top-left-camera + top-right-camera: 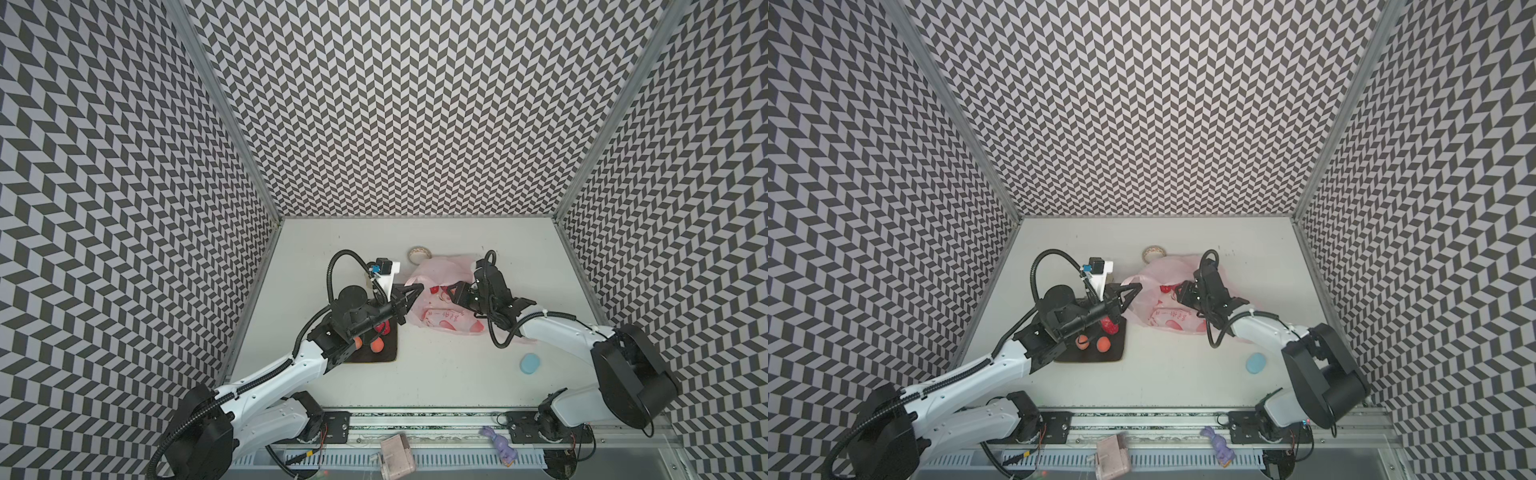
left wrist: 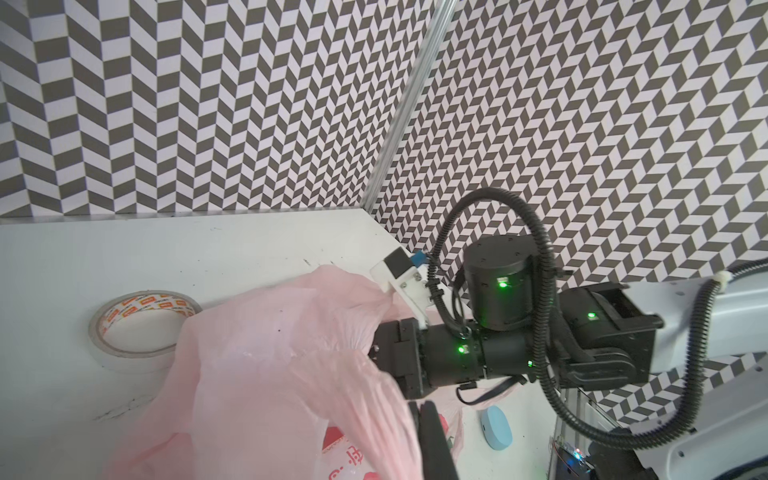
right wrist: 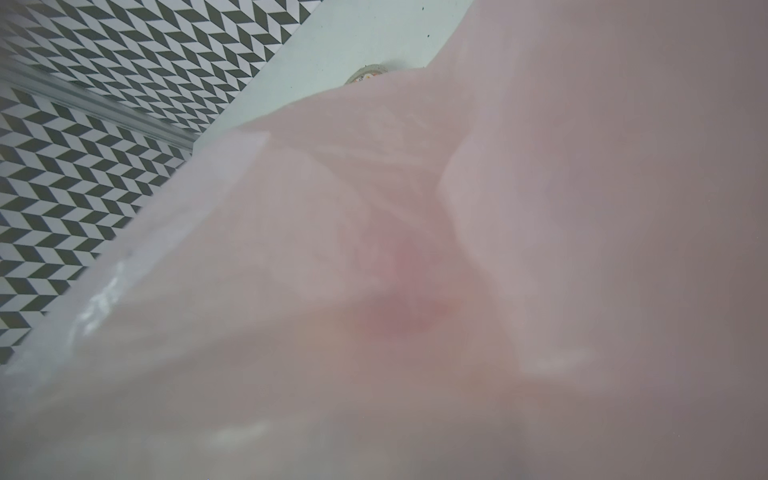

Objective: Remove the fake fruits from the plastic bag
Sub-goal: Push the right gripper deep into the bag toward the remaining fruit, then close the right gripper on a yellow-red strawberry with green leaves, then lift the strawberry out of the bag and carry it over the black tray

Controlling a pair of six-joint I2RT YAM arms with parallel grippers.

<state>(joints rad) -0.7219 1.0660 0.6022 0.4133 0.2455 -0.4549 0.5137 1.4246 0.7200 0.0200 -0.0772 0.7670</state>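
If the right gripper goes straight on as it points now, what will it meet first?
Likely the red strawberry inside the plastic bag, just ahead of the right gripper; depth is unclear.

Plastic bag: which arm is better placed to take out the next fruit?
Right. The right tool reaches into the plastic bag beside a red strawberry; the left tool is shut on the bag's edge.

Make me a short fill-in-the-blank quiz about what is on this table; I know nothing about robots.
1. The left end effector pinches an edge of the ____ plastic bag.
2. Two orange balls lie on the ____ tray.
3. The ring at the bag's far edge is a roll of ____.
4. The oval thing lying alone near the right arm is coloured ____.

Missing words: pink; black; tape; blue.
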